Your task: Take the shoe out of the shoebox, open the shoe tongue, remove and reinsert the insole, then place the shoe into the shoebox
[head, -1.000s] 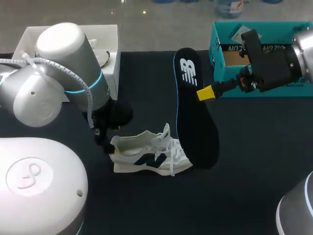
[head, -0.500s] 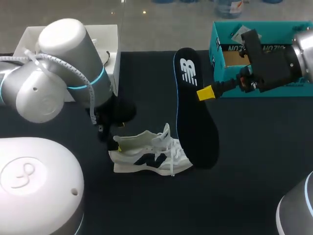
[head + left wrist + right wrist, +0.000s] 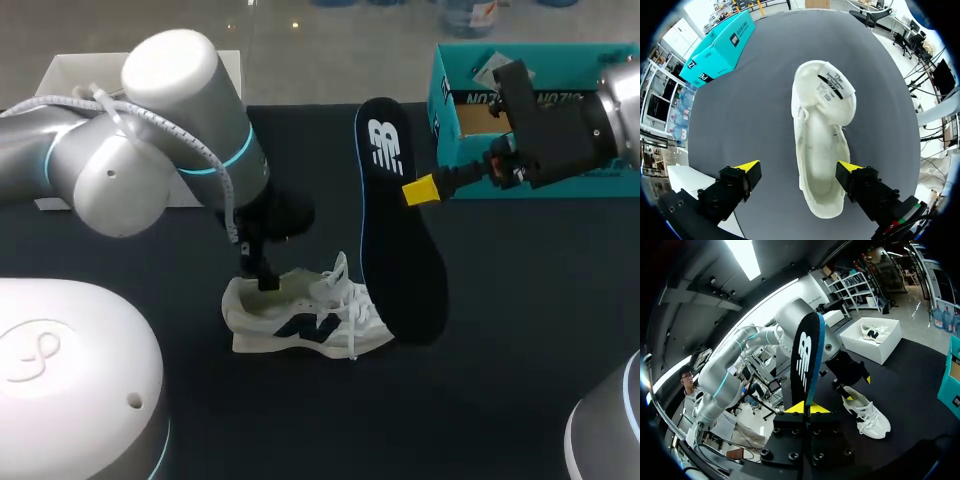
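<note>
The white shoe (image 3: 300,320) lies on its sole on the black table, toe to the right. Its opening faces up with no insole in it (image 3: 822,140). My left gripper (image 3: 262,272) hangs open right above the heel, one finger over the opening and the other beyond the shoe's far side, without touching it. My right gripper (image 3: 420,189) is shut on the edge of the black insole (image 3: 395,215) and holds it upright in the air, just right of the shoe's toe. In the right wrist view the insole (image 3: 805,360) rises from between the gripper's yellow tips (image 3: 807,408).
The teal shoebox (image 3: 480,120) stands open at the back right, behind my right arm. A white box (image 3: 60,80) with another shoe (image 3: 872,332) in it sits at the back left.
My left arm has swung right and forward, bringing its open gripper from beside the heel to over the shoe's opening. The right arm and insole have kept still.
</note>
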`<action>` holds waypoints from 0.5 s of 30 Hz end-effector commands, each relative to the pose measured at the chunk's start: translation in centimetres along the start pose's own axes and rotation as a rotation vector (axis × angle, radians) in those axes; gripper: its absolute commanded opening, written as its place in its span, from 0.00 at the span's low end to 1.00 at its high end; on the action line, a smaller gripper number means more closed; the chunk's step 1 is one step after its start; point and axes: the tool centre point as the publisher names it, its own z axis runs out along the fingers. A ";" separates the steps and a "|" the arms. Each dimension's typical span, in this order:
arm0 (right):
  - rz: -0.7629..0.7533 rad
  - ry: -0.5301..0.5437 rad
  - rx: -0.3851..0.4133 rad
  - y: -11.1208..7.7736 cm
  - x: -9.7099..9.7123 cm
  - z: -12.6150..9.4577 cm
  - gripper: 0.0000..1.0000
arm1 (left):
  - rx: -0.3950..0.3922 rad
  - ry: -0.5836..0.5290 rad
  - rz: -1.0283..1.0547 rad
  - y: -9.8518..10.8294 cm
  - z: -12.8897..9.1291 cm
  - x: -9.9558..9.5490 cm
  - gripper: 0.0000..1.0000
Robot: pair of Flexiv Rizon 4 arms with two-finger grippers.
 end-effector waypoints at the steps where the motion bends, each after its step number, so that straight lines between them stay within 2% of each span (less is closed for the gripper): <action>1: 0.002 0.000 0.002 0.1 -0.1 0.2 0.00 | 0.000 0.001 0.001 -1.4 2.8 -1.0 1.00; 9: 0.002 0.000 0.002 0.1 -0.1 0.2 0.00 | 0.007 -0.011 -0.029 -1.3 4.8 -1.5 1.00; 11: 0.002 0.000 0.002 0.1 -0.1 0.2 0.00 | 0.021 -0.007 -0.036 -1.4 5.2 -1.6 0.96; 15: 0.002 0.000 0.002 0.1 -0.1 0.2 0.00 | 0.034 0.012 -0.031 -1.7 5.7 -1.7 0.71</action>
